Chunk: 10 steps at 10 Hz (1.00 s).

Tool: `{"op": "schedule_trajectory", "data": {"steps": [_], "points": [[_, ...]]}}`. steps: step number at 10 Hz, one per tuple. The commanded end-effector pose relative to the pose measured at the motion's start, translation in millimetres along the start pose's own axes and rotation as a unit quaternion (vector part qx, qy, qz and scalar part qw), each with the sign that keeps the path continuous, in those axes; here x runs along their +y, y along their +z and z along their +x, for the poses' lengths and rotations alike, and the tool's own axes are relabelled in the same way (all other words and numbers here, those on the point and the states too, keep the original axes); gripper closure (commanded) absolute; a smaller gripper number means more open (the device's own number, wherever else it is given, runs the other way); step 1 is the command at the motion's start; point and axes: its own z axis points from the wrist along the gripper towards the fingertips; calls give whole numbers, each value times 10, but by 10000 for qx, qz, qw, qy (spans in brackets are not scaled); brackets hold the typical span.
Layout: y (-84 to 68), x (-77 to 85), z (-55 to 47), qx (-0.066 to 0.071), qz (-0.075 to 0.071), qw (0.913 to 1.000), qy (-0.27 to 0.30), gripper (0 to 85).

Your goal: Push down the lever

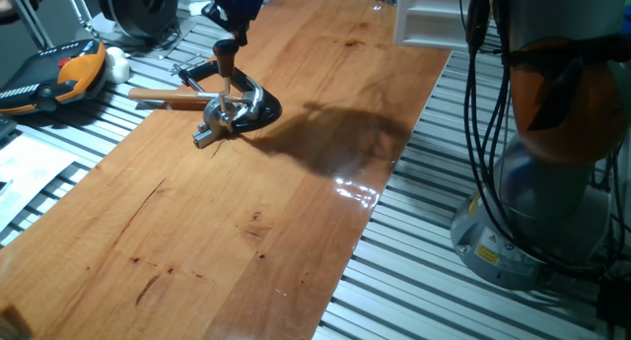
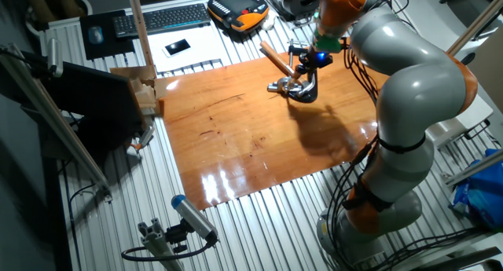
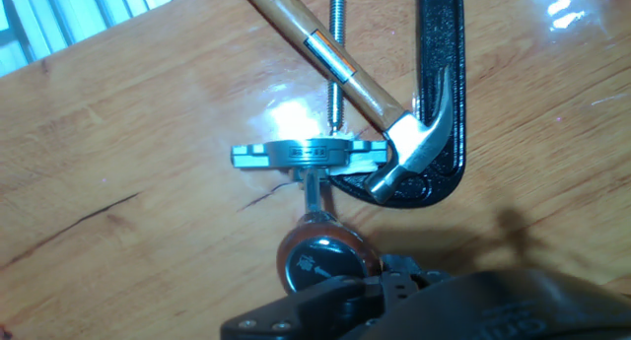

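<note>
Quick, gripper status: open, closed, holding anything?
Gripper: closed, holding nothing; it sits right above the lever's knob.

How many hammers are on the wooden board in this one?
1. The hammer lies on the far side of the lever, its head resting inside the curve of the black clamp, its wooden handle running off the board's edge. None seems hidden.
</note>
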Motion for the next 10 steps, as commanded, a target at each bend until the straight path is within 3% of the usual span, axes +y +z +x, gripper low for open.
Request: {"op": "schedule_trajectory", "data": {"steps": [1, 10], "points": [[9, 34, 17, -23, 31, 10000, 7, 850], [-31, 278, 28, 68, -89, 9999, 113, 850]]}}
